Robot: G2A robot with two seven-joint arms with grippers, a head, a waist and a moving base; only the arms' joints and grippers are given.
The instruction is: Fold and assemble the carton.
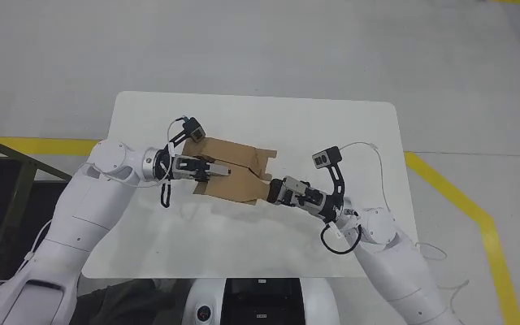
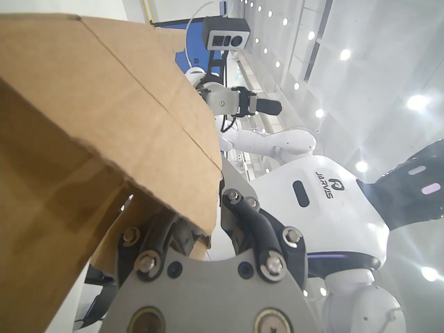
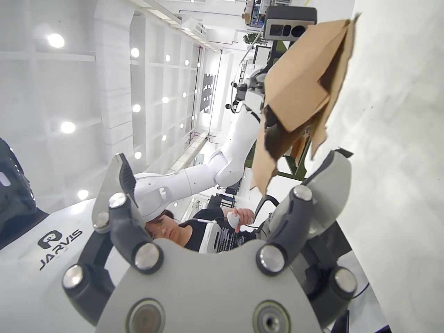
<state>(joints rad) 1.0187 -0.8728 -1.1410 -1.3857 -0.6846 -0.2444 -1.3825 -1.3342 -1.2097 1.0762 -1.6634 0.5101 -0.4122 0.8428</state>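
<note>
The left gripper (image 2: 204, 209) is pinching a panel of the carton (image 2: 104, 105). Its fingers (image 2: 239, 188) are sitting close together with the cardboard edge running down between them, so they appear to be clenched on that panel rather than merely touching it. Outward from that grasp, the carton is spreading as a partly opened brown sleeve. It is tilting rather than lying flat, with its score lines and a loose flap showing.

On the side of the carton away from that grasp, the right gripper (image 3: 230, 157) is hovering with its fingers (image 3: 119, 178) spread wide and holding nothing. The carton's loose lower flap is hanging just ahead of the gap, near both fingers but apart from them. The carton is sitting between the two grippers, over the middle of the white surface (image 1: 244, 236). Its lower edge is hanging clear of that surface.

The step in hand appears to be opening the flattened blank into a box, with one arm anchoring a panel while the other is readying to take the opposite side. The next move is probably calling for the right fingers to come in around the free flap or panel edge and clamp onto it. They would then be folding along a score line while the left gripper is open, gently enough that the thin cardboard is not buckling or slipping.
</note>
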